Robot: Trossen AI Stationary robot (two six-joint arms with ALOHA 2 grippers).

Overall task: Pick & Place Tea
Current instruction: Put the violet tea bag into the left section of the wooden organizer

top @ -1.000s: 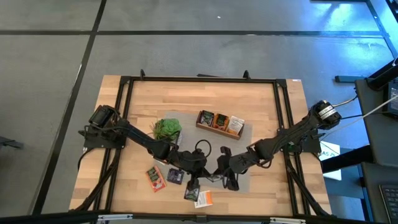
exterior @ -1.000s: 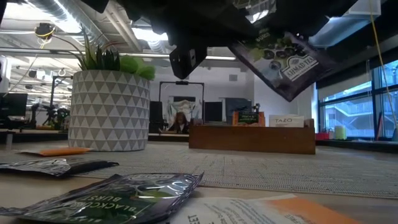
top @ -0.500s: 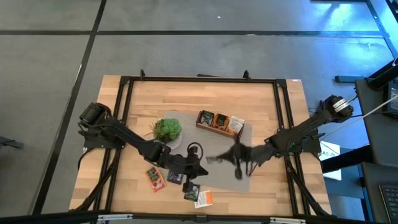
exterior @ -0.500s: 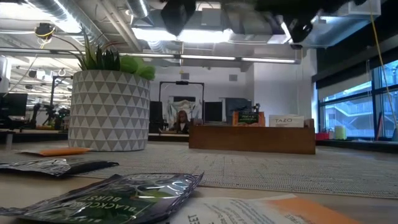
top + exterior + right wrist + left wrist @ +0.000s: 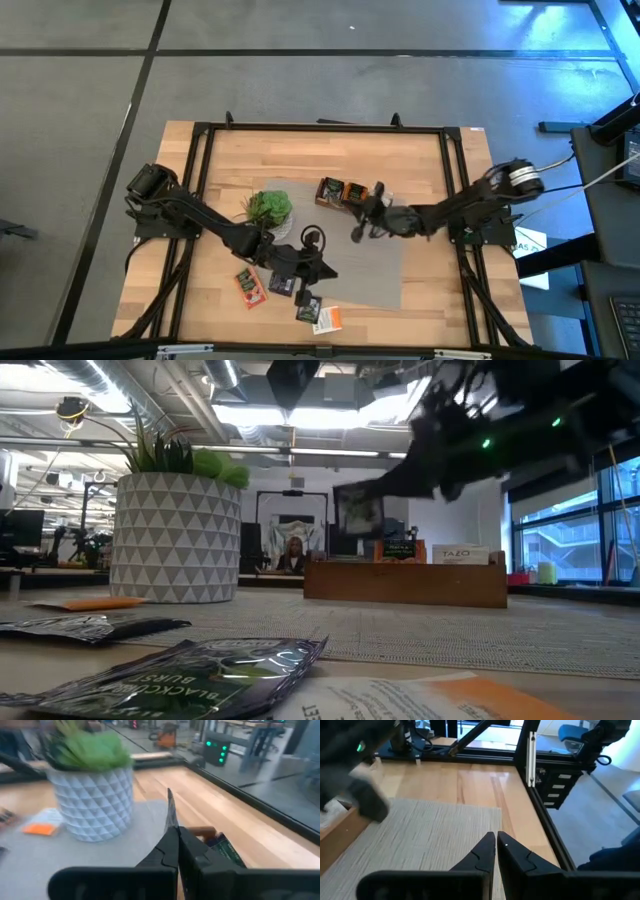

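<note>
I see a grey floor crossed by dark seams around the wooden bench. Behind it, ceiling lights glow over an open office; windows line the right wall.

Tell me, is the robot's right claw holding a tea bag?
Yes. The right gripper is shut on a tea sachet, pinched edge-on between its fingers, above the wooden box.
</note>
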